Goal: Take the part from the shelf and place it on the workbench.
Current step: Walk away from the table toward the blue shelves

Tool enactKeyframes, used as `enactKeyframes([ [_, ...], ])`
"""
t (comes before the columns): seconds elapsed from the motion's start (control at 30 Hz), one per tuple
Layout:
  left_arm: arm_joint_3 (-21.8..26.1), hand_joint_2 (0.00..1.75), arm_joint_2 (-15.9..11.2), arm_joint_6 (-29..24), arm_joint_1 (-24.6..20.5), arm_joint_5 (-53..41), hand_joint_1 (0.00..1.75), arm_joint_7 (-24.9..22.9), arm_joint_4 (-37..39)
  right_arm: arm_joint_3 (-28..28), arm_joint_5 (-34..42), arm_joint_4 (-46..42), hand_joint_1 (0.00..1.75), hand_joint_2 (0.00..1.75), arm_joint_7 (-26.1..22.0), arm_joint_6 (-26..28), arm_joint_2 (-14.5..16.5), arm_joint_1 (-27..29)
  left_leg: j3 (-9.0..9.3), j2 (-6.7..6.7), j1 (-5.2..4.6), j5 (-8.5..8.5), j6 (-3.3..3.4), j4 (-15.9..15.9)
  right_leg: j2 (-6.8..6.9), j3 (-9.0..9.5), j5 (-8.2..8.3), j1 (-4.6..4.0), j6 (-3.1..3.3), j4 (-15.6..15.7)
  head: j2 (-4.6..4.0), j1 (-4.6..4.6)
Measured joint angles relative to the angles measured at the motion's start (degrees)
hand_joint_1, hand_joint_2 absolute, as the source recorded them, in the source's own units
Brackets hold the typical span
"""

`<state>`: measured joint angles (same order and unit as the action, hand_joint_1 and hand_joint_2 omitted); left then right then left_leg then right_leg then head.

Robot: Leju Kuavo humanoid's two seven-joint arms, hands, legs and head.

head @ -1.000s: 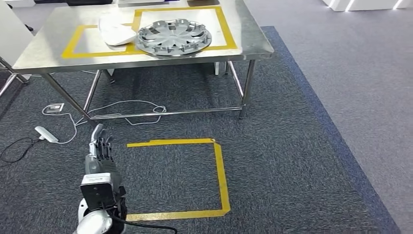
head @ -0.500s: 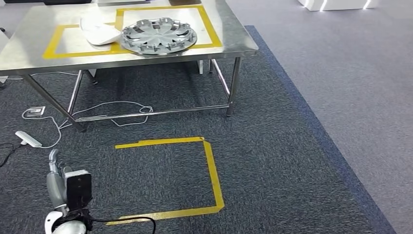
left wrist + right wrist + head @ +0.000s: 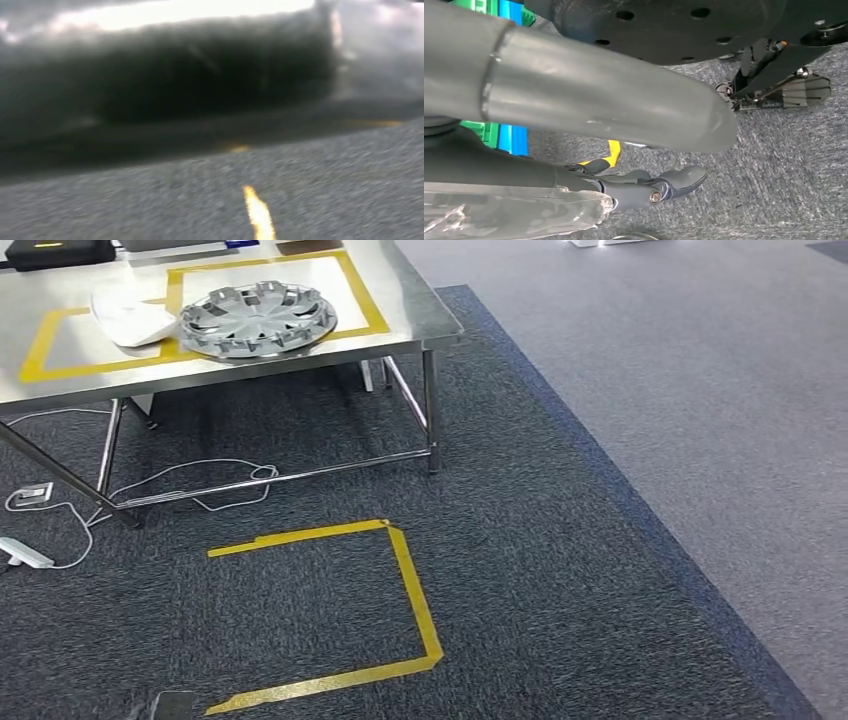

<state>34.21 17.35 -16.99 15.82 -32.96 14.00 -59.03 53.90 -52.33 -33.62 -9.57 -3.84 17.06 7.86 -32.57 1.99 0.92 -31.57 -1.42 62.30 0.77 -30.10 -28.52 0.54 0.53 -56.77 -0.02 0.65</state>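
The silver hubcap [image 3: 257, 319] lies flat on the steel tabletop [image 3: 420, 315], overlapping the yellow tape outline [image 3: 365, 305], with a white part [image 3: 130, 318] touching it. The right hand [image 3: 659, 185] hangs over grey carpet [image 3: 794, 165], its dark fingers [image 3: 684, 177] extended and holding nothing. The left hand's state cannot be determined through blur.

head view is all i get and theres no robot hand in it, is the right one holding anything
observer: right wrist view shows the right robot hand hanging over the carpet, thumb and fingers apart, nothing between them
operator: whats near it
observer: a green crate and a blue crate behind the arm
operator: left wrist any use
observer: badly blurred, just grey carpet with a yellow tape strip
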Motion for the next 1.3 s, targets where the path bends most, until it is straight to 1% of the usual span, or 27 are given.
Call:
enactKeyframes([
  [0.07,3.0,0.00,0.9,1.8,-0.2,-0.7,0.00,-2.8,1.7,-0.2,0.2,0.0,0.00,0.00,0.2,0.1,0.0,0.0,-2.92,-1.09,0.00,-3.84,-0.11,7.3,-0.89,-0.15,0.19,-0.14,0.32,0.0,0.00,-0.07],
  [0.1,4.2,0.00,1.3,2.3,-0.2,-0.8,0.00,-3.8,2.6,-0.2,0.3,0.0,0.00,0.00,0.3,0.1,0.0,0.0,-3.96,-1.23,-0.01,-4.60,-0.06,10.0,-1.53,-0.19,0.23,-0.25,0.37,-0.1,0.00,-0.06],
  [0.13,5.2,0.00,1.6,2.5,-0.1,-0.9,0.00,-4.4,3.3,-0.2,0.4,0.0,0.00,0.00,0.3,0.1,0.0,0.0,-4.25,-1.32,-0.03,-4.21,0.06,10.7,-2.23,-0.21,0.27,-0.37,0.40,-0.1,0.00,-0.08],
  [0.17,6.0,0.00,1.8,2.8,-0.1,-1.2,0.00,-4.8,4.0,-0.2,0.4,0.0,0.00,0.00,0.4,0.1,0.0,0.0,-3.54,-1.52,-0.07,-2.68,0.29,9.3,-2.96,-0.19,0.29,-0.47,0.40,-0.2,0.00,-0.07],
  [0.2,6.6,0.00,2.0,3.1,-0.2,-1.9,0.00,-5.2,4.5,-0.2,0.4,0.0,0.00,0.00,0.4,0.1,0.0,0.0,-2.07,-1.97,-0.12,-0.53,0.59,6.1,-3.63,-0.15,0.29,-0.53,0.38,-0.2,0.00,-0.07],
  [0.27,7.7,0.00,2.2,4.0,-0.4,-4.5,0.00,-6.7,5.4,-0.2,0.2,0.0,0.00,0.00,0.5,0.1,0.0,-0.1,1.22,-4.26,-0.15,2.63,1.27,-1.2,-4.78,-0.24,0.26,-0.69,0.20,-0.5,0.00,-0.03],
  [0.33,9.1,0.00,2.5,4.6,-0.5,-7.7,0.00,-8.4,6.4,-0.1,-0.5,0.0,0.00,0.00,0.4,0.1,0.1,-0.2,2.55,-5.66,-0.22,3.07,1.57,-4.4,-5.86,-0.71,0.36,-0.66,-0.34,-0.7,0.00,-0.02],
  [0.4,10.3,0.00,2.8,4.7,-0.5,-9.9,0.00,-9.3,7.1,0.1,-1.6,0.0,0.00,0.00,0.2,-0.1,0.0,-0.1,2.63,-4.71,-0.23,3.16,1.89,-4.9,-6.74,-1.42,0.51,-0.46,-1.12,-0.8,0.00,-0.07],
  [0.47,10.8,0.00,3.0,5.0,-0.7,-10.5,0.00,-9.1,7.6,0.4,-2.7,0.0,0.00,0.00,-0.1,-0.2,0.0,-0.1,2.65,-3.55,-0.04,3.55,2.58,-5.4,-5.20,-2.60,-0.85,-0.42,-1.75,-2.5,0.00,0.22],
  [0.53,11.1,0.00,3.2,5.1,-0.8,-10.7,0.00,-8.4,8.2,0.6,-3.6,0.0,0.00,0.00,-0.5,-0.3,0.0,-0.2,2.54,-2.27,0.02,3.70,2.97,-5.7,-2.50,-5.31,-4.60,-0.33,-2.30,-8.4,0.00,0.63],
  [0.57,11.2,0.00,3.3,5.2,-0.8,-10.8,0.00,-8.2,8.5,0.8,-3.9,0.1,0.00,0.00,-0.6,-0.4,0.0,-0.2,2.46,-1.54,0.00,3.69,3.02,-5.6,-1.82,-7.05,-6.55,-0.19,-2.59,-12.3,0.00,0.74],
  [0.6,11.3,0.00,3.3,5.2,-0.9,-10.9,0.00,-8.0,8.7,0.9,-4.1,0.1,0.00,0.00,-0.6,-0.4,0.0,-0.2,2.40,-0.77,-0.03,3.68,3.01,-5.6,-1.47,-8.35,-7.71,-0.05,-2.85,-15.2,0.00,0.72],
  [0.63,11.4,0.00,3.4,5.2,-0.9,-10.9,0.00,-7.9,8.9,1.1,-4.2,0.1,0.00,0.00,-0.6,-0.5,0.0,-0.2,2.36,-0.03,-0.04,3.66,2.99,-5.6,-1.27,-8.78,-7.82,0.08,-3.05,-16.4,0.00,0.73],
  [0.67,11.5,0.00,3.4,5.2,-1.0,-11.0,0.00,-7.8,9.1,1.3,-4.3,0.1,0.00,0.00,-0.6,-0.5,0.0,-0.1,2.37,0.66,-0.04,3.62,2.94,-5.6,-1.02,-8.04,-6.82,0.21,-3.16,-15.3,0.00,0.73],
  [0.7,11.5,0.00,3.4,5.2,-1.1,-11.0,0.00,-7.8,9.3,1.4,-4.3,0.1,0.00,0.00,-0.6,-0.5,0.0,-0.1,2.44,1.30,-0.04,3.57,2.84,-5.6,-0.54,-6.19,-5.08,0.29,-3.19,-12.2,0.00,0.73],
  [0.77,11.6,0.00,3.4,5.7,-1.2,-11.2,0.00,-7.4,9.5,1.5,-4.4,0.1,0.00,0.00,-0.7,-0.5,0.0,-0.1,2.80,2.40,-0.23,3.34,2.36,-5.5,2.03,-1.59,-2.12,0.31,-2.97,-4.2,0.00,0.70],
  [0.8,11.6,0.00,3.4,6.2,-1.3,-11.5,0.00,-6.9,9.6,1.5,-4.6,0.1,0.00,0.00,-0.7,-0.5,0.0,-0.2,3.01,2.88,-0.37,3.23,2.00,-5.5,2.99,-0.17,-1.44,0.24,-2.67,-1.6,0.00,0.59],
  [0.83,11.6,0.00,3.4,7.0,-1.2,-12.0,0.00,-6.2,9.7,1.5,-4.7,0.1,0.00,0.00,-0.8,-0.6,0.0,-0.2,3.23,3.30,-0.48,3.16,1.61,-5.5,3.55,0.39,-1.31,0.14,-2.31,-0.4,0.00,0.47],
  [0.9,11.6,0.00,3.4,9.0,-1.3,-13.1,0.00,-4.6,9.7,1.7,-5.2,0.1,0.00,0.00,-1.0,-0.9,0.0,-0.1,3.52,4.12,-0.45,3.10,0.85,-5.5,2.54,0.15,-1.18,0.00,-1.47,-0.4,0.00,0.30],
  [0.93,11.6,0.00,3.4,9.7,-1.3,-13.6,0.00,-3.9,9.7,1.8,-5.6,0.1,0.00,0.00,-0.9,-0.9,0.0,-0.1,3.60,3.80,-0.31,2.83,0.45,-5.4,2.00,0.21,-1.00,0.03,-1.09,-0.3,0.00,0.29],
  [1.0,11.6,0.00,3.4,10.3,-1.4,-14.6,0.00,-3.4,9.9,2.0,-6.4,0.1,0.00,0.00,-0.2,-1.0,0.1,-0.1,2.66,1.50,-0.07,0.48,-0.12,-2.7,0.83,0.39,-0.52,0.19,-0.36,0.0,0.00,0.14],
  [1.07,11.6,0.00,3.3,10.0,-1.4,-16.5,0.00,-4.1,10.6,2.0,-7.6,0.2,0.00,0.00,2.0,-0.6,0.1,-0.1,-0.28,-0.91,0.00,-3.62,-0.26,4.3,-0.45,0.28,-0.29,0.12,0.08,0.0,0.00,-0.02],
  [1.1,11.6,0.00,3.3,9.8,-1.4,-17.8,0.00,-4.6,11.0,2.1,-8.2,0.3,0.00,0.00,3.4,-0.3,0.1,-0.1,-1.89,-1.27,-0.02,-5.08,-0.23,7.9,-1.20,0.19,-0.24,0.02,0.20,0.0,0.00,-0.01],
  [1.13,11.6,0.00,3.3,9.6,-1.4,-19.1,0.00,-4.9,11.5,2.2,-8.8,0.5,0.00,0.00,4.5,0.1,0.1,-0.1,-2.90,-1.39,-0.04,-5.43,-0.15,10.0,-1.98,0.13,-0.20,-0.09,0.29,0.0,0.00,-0.01],
  [1.17,11.6,0.00,3.3,9.4,-1.4,-20.3,0.00,-5.0,12.0,2.3,-9.2,0.6,0.00,0.00,5.3,0.4,0.1,-0.1,-3.02,-1.46,-0.05,-4.57,0.00,10.1,-2.80,0.12,-0.16,-0.20,0.32,0.0,0.00,-0.01],
  [1.23,11.7,0.00,3.3,9.1,-1.7,-22.3,0.00,-4.4,12.9,2.5,-9.6,0.9,0.00,0.00,5.9,1.0,0.1,-0.1,-0.57,-2.45,-0.07,-0.30,0.57,4.4,-4.41,0.22,-0.12,-0.36,0.32,-0.1,0.00,-0.02],
  [1.3,12.3,0.00,3.2,9.0,-2.2,-24.4,0.00,-2.9,13.8,2.7,-9.7,1.1,0.00,0.00,6.0,1.4,0.2,-0.1,2.27,-5.35,-0.04,2.61,1.29,-2.3,-5.77,-0.04,-0.16,-0.50,0.02,-0.4,0.00,0.03],
])
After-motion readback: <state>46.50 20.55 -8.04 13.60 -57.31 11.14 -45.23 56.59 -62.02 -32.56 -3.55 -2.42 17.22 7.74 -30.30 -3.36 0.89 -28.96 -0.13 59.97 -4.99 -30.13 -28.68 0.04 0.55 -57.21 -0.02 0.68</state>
